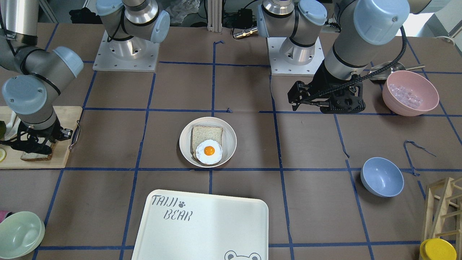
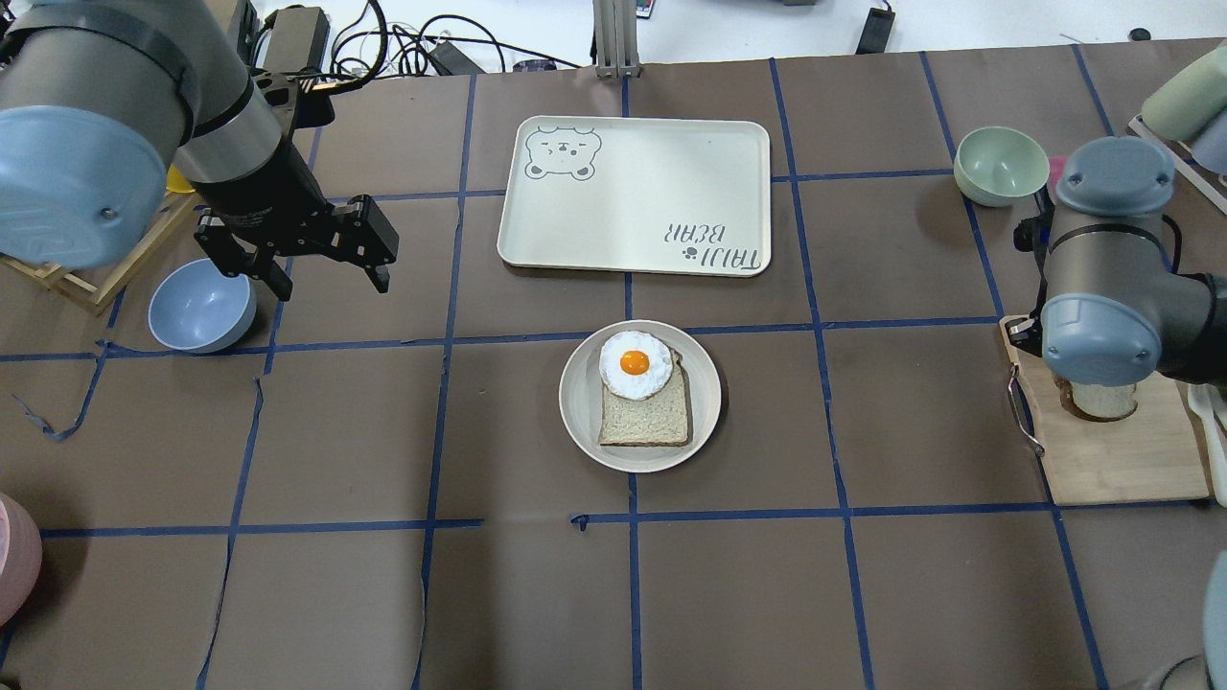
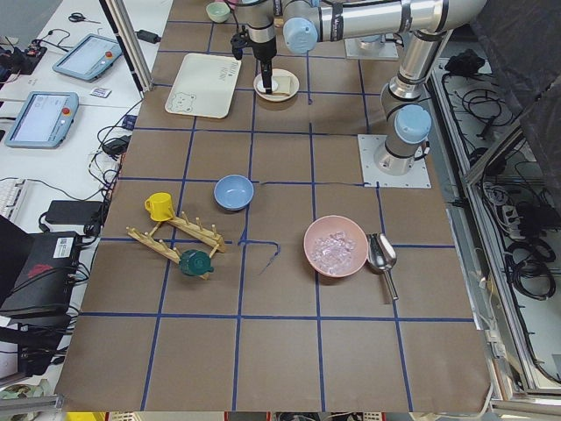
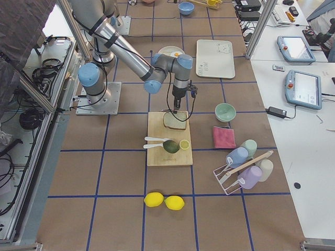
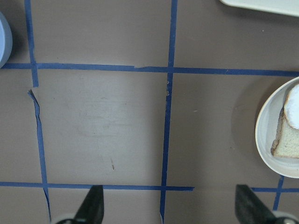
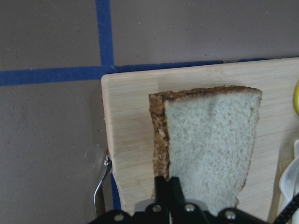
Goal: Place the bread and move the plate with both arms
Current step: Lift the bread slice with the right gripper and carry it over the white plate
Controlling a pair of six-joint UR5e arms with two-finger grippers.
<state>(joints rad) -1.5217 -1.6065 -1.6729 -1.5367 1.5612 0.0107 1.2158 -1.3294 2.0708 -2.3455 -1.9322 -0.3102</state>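
Observation:
The bread [image 6: 210, 140], a pale slice with a dark brown crust, is on the wooden cutting board [image 6: 128, 140] at the robot's right end of the table. It also shows in the front view [image 1: 36, 156] and the right side view [image 4: 175, 121]. My right gripper [image 6: 167, 184] is shut on its crust edge; I cannot tell if the slice is lifted. The cream plate [image 1: 184, 142] [image 2: 705, 393] sits mid-table and holds a squarer slice [image 2: 644, 417] with a fried egg [image 2: 635, 364]. My left gripper [image 2: 335, 287] [image 5: 170, 205] is open and empty, to the robot's left of the plate.
The TAIJI BEAR tray [image 2: 637, 196] lies beyond the plate. A blue bowl [image 2: 201, 307] sits beside the left gripper. A pink bowl of ice [image 1: 409, 93], a green bowl [image 2: 1000, 165] and a wooden rack [image 1: 444, 206] stand around the table's edges.

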